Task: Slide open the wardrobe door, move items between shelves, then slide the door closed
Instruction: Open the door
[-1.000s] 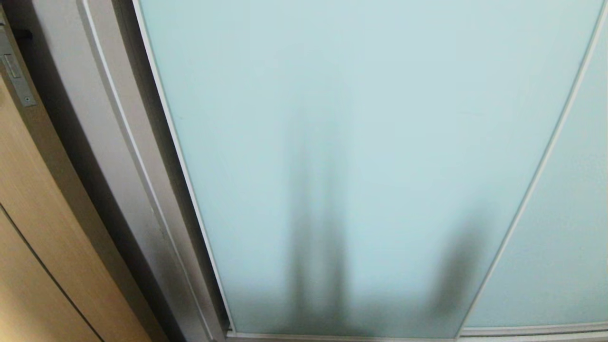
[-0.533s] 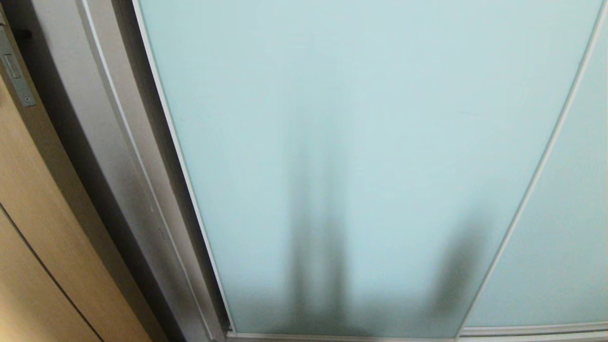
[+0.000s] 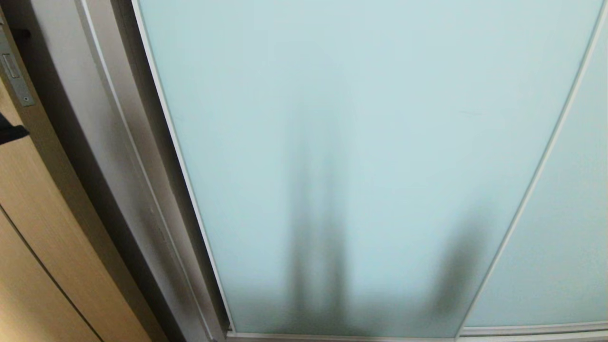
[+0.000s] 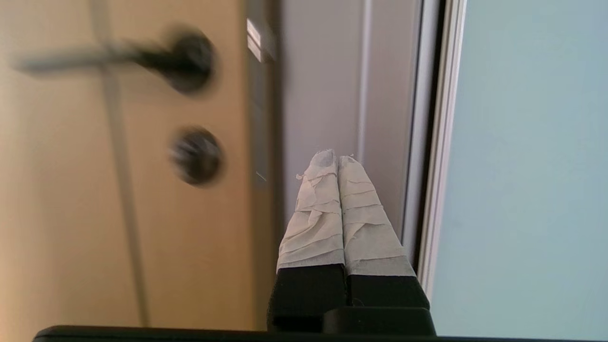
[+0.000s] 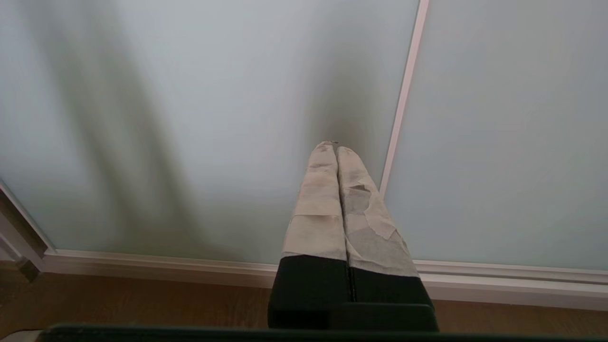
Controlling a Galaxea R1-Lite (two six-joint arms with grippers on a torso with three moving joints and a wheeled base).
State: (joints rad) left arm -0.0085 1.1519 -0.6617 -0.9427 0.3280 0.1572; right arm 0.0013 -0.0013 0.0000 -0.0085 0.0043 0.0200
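Observation:
The sliding wardrobe door is a frosted pale blue-green glass panel in a thin light frame, and it stands shut across most of the head view. The items and the shelves are hidden behind it. My left gripper is shut and holds nothing. It points at the grey upright just beside the door's left frame edge. A dark bit of the left arm shows at the head view's left edge. My right gripper is shut and empty, low in front of the glass near its right frame strip.
A tan wood-grain door with a metal latch plate stands left of the grey upright. Its dark lever handle and round lock show in the left wrist view. A second glass panel adjoins on the right. A wood floor lies below the bottom rail.
A dark part of my left arm has come up into the head view at the left edge. The glass door has not moved.

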